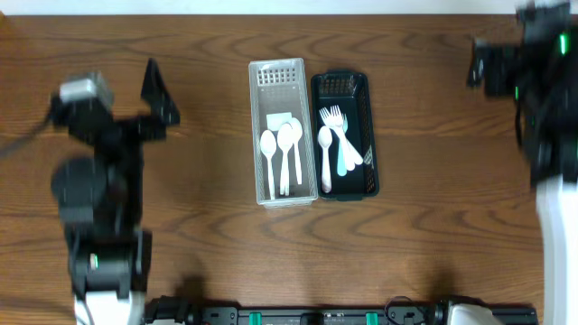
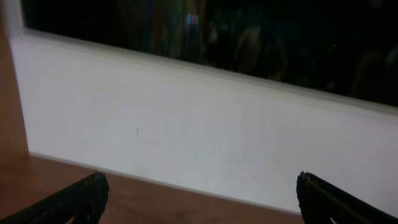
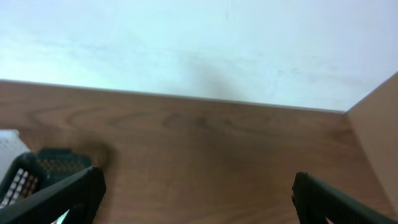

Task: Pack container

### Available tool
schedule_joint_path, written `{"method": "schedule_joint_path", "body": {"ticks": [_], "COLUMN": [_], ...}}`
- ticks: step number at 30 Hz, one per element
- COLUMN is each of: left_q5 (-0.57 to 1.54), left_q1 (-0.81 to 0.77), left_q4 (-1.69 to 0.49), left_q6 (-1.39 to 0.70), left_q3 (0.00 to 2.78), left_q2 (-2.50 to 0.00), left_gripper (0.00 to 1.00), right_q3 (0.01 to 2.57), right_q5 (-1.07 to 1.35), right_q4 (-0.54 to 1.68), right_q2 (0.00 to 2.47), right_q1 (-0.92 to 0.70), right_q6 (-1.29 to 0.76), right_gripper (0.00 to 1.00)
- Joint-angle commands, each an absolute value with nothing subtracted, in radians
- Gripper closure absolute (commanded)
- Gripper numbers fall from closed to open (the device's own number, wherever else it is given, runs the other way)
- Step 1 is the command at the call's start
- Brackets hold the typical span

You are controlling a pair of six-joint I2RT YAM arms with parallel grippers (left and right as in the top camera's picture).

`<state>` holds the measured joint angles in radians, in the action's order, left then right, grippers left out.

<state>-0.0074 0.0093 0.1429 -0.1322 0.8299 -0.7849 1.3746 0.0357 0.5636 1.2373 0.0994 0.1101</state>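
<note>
A white slotted container (image 1: 278, 77) stands mid-table with three white spoons (image 1: 285, 143) lying in it. Touching its right side is a black container (image 1: 340, 86) that holds white forks (image 1: 334, 117) and a spoon (image 1: 325, 144). My left gripper (image 1: 159, 97) is open over the table well to the left of both; between its fingertips (image 2: 84, 196) the left wrist view shows only wood and a white wall. My right gripper (image 1: 479, 63) is open at the far right back corner. Its wrist view catches the black container (image 3: 53, 163) at the lower left, beside one finger (image 3: 62, 199).
The brown wooden table (image 1: 208, 226) ends at a white wall (image 3: 199, 43) along the back. A black rail with connectors (image 1: 343, 314) runs along the front edge. The arm bases stand at the left (image 1: 99, 262) and right (image 1: 555, 181).
</note>
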Motion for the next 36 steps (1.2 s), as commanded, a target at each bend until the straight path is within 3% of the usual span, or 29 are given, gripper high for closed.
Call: {"method": "schedule_joint_path", "body": {"ticks": [1,5,14,24,36], "left_q5": [-0.02,-0.02,-0.02,-0.02,-0.02], "left_q1": [0.01,0.009,-0.023,-0.025,-0.025], "left_q4": [0.13,-0.051,-0.08,-0.238,-0.691], "left_q6": [-0.071,-0.071,-0.072,-0.072,-0.072], "left_q3": [0.723,0.655,0.61,0.61,0.61], "left_q2": [-0.623,-0.471,-0.346,-0.345,-0.345], "left_gripper": [0.02,0.02,0.02,0.02,0.02], "right_q3": [1.173,0.962,0.722,0.722,0.722], "right_q5": [0.053,0.052,0.051,0.05,0.05], "right_q4": [0.557,0.599,0.646,0.723,0.999], "right_q2": [1.039,0.799,0.435,0.418,0.418], "right_q1": [0.062,0.044,0.044,0.044,0.044], "right_q6": [0.128,0.129,0.128,0.129,0.129], "right_gripper": [0.01,0.01,0.01,0.01,0.01]}}
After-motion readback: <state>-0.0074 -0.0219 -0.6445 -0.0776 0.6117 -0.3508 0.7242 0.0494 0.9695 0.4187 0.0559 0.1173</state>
